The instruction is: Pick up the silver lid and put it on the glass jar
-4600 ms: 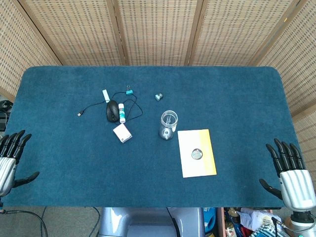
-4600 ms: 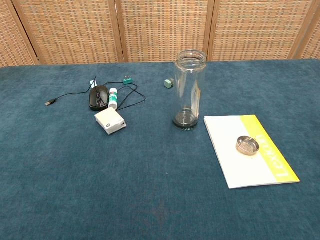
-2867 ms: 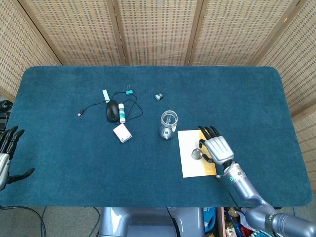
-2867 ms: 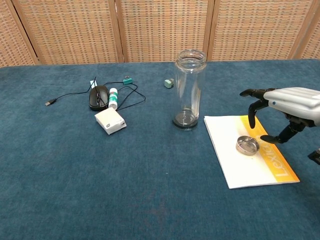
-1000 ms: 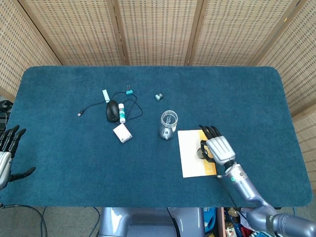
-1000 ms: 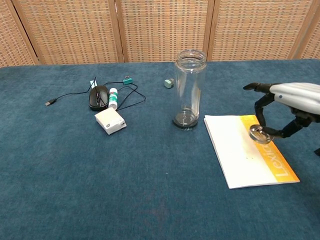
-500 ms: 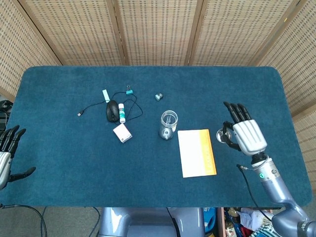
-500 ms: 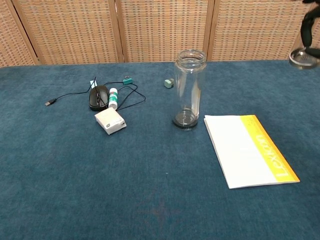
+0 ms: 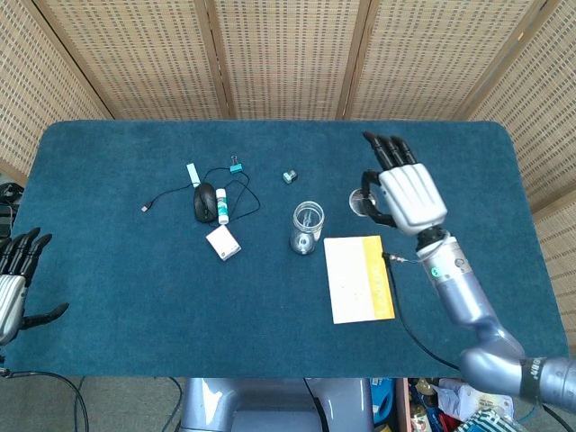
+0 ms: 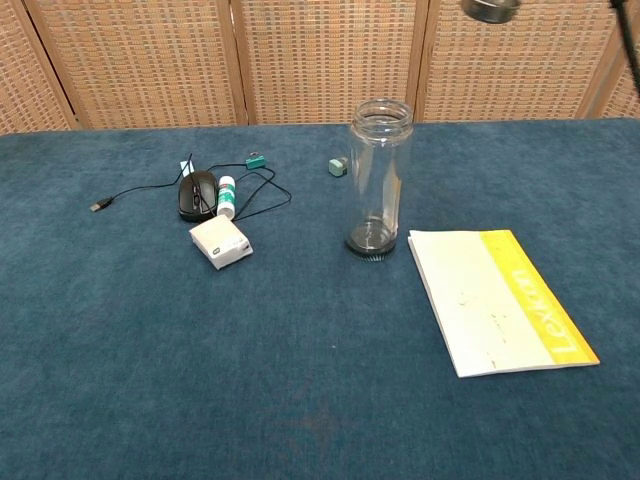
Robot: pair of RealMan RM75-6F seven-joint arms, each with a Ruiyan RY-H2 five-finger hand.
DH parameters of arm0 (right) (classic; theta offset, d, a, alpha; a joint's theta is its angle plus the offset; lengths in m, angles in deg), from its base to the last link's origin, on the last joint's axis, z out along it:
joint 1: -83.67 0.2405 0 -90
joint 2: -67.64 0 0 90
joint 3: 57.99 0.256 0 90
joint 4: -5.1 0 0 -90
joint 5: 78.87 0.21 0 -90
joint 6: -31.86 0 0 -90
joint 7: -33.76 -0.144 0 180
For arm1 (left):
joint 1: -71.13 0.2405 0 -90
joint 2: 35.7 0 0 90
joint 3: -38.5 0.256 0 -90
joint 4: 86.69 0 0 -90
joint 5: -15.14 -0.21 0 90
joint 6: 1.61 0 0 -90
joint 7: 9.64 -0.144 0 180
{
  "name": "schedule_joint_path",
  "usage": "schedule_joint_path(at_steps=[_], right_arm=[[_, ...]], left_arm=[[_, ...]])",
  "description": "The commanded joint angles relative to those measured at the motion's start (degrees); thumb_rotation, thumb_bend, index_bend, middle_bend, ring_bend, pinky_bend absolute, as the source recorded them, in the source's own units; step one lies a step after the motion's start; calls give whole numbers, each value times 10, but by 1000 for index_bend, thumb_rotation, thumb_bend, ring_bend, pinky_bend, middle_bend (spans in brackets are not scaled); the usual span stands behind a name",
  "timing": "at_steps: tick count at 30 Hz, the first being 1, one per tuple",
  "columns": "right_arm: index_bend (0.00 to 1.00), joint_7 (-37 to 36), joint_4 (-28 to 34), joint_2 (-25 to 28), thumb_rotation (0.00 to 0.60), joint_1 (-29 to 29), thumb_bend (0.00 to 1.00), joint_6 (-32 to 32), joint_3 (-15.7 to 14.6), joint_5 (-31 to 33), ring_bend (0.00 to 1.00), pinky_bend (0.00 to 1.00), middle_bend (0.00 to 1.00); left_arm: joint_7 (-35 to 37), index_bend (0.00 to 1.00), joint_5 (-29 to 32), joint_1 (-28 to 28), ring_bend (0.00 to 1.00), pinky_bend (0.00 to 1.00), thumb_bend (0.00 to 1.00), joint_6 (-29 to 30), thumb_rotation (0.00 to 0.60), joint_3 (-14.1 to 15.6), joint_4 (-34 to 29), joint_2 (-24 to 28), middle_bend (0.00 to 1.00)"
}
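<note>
One silver lid (image 9: 364, 203), held by the right hand (image 9: 407, 196), now raised off the booklet (image 9: 358, 277) and nearer the glass jar (image 9: 306, 227). Left hand (image 9: 14, 279) unchanged, fingers spread, holding nothing, far from the jar.

We observe bright, even, diffuse illumination in both views, with only faint soft shadows on the blue table (image 9: 135, 261), mild highlights on the glass jar (image 10: 380, 170), sharp focus across the tabletop, and slight motion blur on the silver lid (image 10: 490, 9) at the chest view's top edge.
</note>
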Motion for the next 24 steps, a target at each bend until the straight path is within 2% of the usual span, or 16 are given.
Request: schedule_joint_path(at_steps=[1,6,12,24], right_arm=[[638,69,-15,-53,600,57,639,-3,5,63,0,0,35],[637,130,-58,-121,600,112,639,18,-6,123,0,0,35],[637,155,-104,-178,600,146,639,34,-19,160,0,0,35],[637,154,-121,-193,600,157,643,39,-29,167,0,0,41]], left_arm=[[-3,0,5,-2,0,0,49,-6,600,0,2,-3,0],[2,0,15,-3,0,0,49,-8,600,-4,7,-3,0],[17,0,23,-4,0,0,49,-10,600,-7,11,1,0],[29,0,34,-9,0,0,49,-22,600,-10,16,4,0]])
